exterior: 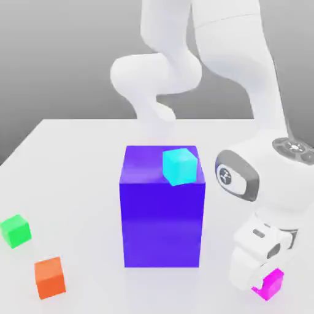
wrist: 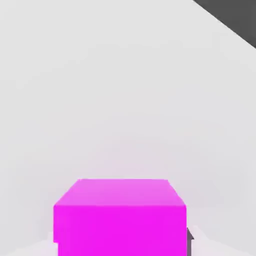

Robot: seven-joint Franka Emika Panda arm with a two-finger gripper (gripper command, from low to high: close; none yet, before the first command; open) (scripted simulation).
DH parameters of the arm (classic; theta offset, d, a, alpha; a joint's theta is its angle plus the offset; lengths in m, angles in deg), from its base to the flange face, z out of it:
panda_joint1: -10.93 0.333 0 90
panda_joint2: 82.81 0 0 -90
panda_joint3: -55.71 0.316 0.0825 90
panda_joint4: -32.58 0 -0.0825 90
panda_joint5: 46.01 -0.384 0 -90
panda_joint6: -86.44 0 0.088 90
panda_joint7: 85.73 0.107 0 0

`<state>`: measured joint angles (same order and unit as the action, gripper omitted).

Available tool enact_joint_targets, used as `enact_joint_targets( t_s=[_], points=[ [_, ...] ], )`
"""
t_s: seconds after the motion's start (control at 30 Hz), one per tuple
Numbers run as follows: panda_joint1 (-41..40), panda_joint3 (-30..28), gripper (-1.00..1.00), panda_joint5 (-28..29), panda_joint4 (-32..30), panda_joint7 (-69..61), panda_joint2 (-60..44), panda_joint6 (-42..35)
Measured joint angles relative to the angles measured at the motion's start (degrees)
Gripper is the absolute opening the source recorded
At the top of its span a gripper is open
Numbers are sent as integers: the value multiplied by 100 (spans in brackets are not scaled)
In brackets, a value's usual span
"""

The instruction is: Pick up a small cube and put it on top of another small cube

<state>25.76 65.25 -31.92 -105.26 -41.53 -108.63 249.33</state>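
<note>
Presently in hand: the pick; the magenta cube (exterior: 268, 284) is in the grip, the lift to follow.
Clock used: exterior view, 12 o'clock toward its top, blue block (exterior: 162, 224) as the hub.
Jaws: closed on the magenta cube, one on either side of it.
Magenta cube: about 4 o'clock of the block, low by the desk (exterior: 92, 165); cannot tell whether its underside has left the surface.
Orange cube: the target (exterior: 49, 278), resting on the desk near 8 o'clock, nothing on top.
Green cube: a bystander (exterior: 16, 231), between 8 and 9 o'clock, near the orange one.
Cyan cube: another bystander (exterior: 180, 167), up on the block, toward 4 o'clock of its top.
Next move: raise straight up, grip kept firm, then carry toward 9 o'clock.
Route, my judgement: the block stands tall beside the path; pass on its 6 o'clock side, or well over it.
Placing: centre over orange, square the faces, lower gently, release once seated.
Progress: early; stack unbuilt.
</note>
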Motion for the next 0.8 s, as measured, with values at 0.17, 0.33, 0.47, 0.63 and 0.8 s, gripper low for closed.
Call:
enact_joint_targets(
  t_s=[0.17, 0.33, 0.47, 0.63, 0.8],
  points=[
    [-258, 365, -100, -429, -135, -353, 816, -647],
    [-873, -182, -100, -585, 178, -377, 858, -778],
    [-1426, -734, -100, -699, 307, -301, 894, -826],
    [-2124, -1431, -100, -916, 13, -73, 1219, -896],
    [-2915, -2274, -100, -1185, -448, 229, 1691, -976]
  ],
)
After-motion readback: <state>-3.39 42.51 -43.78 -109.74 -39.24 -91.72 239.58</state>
